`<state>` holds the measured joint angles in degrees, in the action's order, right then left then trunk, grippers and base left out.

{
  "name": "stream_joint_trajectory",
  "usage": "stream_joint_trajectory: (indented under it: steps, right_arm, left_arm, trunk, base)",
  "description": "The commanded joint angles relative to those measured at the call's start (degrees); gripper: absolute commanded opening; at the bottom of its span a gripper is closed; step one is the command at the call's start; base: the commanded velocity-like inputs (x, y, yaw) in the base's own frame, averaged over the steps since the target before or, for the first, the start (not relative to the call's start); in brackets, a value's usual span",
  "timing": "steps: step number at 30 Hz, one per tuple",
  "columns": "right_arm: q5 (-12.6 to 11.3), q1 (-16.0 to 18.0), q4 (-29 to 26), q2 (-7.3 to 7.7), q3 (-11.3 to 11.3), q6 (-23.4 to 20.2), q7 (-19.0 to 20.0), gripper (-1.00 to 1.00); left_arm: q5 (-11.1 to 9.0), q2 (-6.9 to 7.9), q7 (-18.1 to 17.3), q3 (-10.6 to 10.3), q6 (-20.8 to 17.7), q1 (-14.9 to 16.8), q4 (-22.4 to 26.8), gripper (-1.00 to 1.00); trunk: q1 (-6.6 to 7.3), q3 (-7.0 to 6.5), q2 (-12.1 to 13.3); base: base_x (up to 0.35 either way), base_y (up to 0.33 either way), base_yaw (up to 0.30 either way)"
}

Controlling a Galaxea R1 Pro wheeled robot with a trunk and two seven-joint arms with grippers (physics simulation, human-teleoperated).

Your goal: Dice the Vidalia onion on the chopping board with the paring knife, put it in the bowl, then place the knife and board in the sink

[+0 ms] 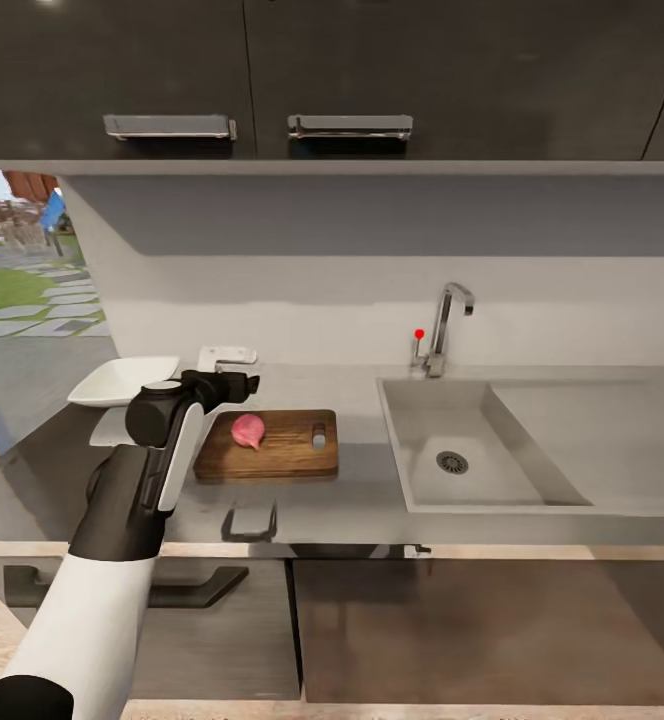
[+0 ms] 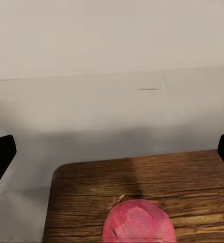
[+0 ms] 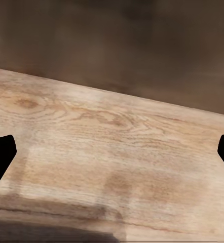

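The pinkish-red Vidalia onion (image 1: 248, 430) (image 2: 137, 224) lies on the left half of the dark wooden chopping board (image 1: 290, 457) (image 2: 193, 177), which rests on the grey countertop (image 1: 352, 395) left of the sink (image 1: 412, 450). My left gripper (image 1: 240, 382) (image 2: 113, 156) hovers just in front of and above the onion, open, holding nothing. The white bowl (image 1: 122, 380) stands at the far left of the counter, behind my left arm. My right gripper (image 3: 112, 152) is open above pale wooden floor. The paring knife is out of view.
A chrome faucet (image 1: 450, 312) with a red knob (image 1: 419, 334) stands behind the basin, with the drainboard (image 1: 612, 440) to its right. The small white shape in front of the wall is part of my left gripper. Dark cabinets hang overhead, and handled drawers sit below the counter.
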<state>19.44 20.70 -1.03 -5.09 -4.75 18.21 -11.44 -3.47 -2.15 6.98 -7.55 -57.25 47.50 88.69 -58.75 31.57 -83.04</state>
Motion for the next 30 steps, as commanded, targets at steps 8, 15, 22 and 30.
stream_joint_trajectory:
  steps: [8, 15, 22, 30]
  right_arm:
    - [0.6, 0.04, 0.07, -0.04, -0.47, 0.16, -0.23, 1.0]
    - [0.6, 0.04, 0.07, -0.04, -0.47, 0.16, -0.22, 1.0]
    - [0.6, 0.04, 0.07, -0.05, -0.48, 0.16, -0.18, 1.0]
    - [0.6, 0.04, 0.07, -0.06, -0.45, 0.16, -0.17, 1.0]
  left_arm:
    - [-0.4, 0.22, 0.49, -0.18, -0.23, 0.05, -0.16, 1.0]
    - [-0.4, 0.3, 0.49, -0.25, -0.23, 0.05, -0.24, 1.0]
    - [-0.4, 0.3, 0.49, -0.27, -0.23, 0.05, -0.55, 1.0]
    - [-0.44, 0.3, 0.49, -0.28, -0.19, -0.04, -1.06, 1.0]
  trunk:
    - [0.02, 0.06, -0.04]
    - [0.02, 0.06, -0.04]
    - [0.02, 0.06, -0.04]
    - [0.02, 0.06, -0.04]
  base:
    - [-0.282, 0.0, 0.0]
    - [-0.333, 0.0, 0.0]
    - [-0.335, 0.0, 0.0]
    - [-0.335, 0.0, 0.0]
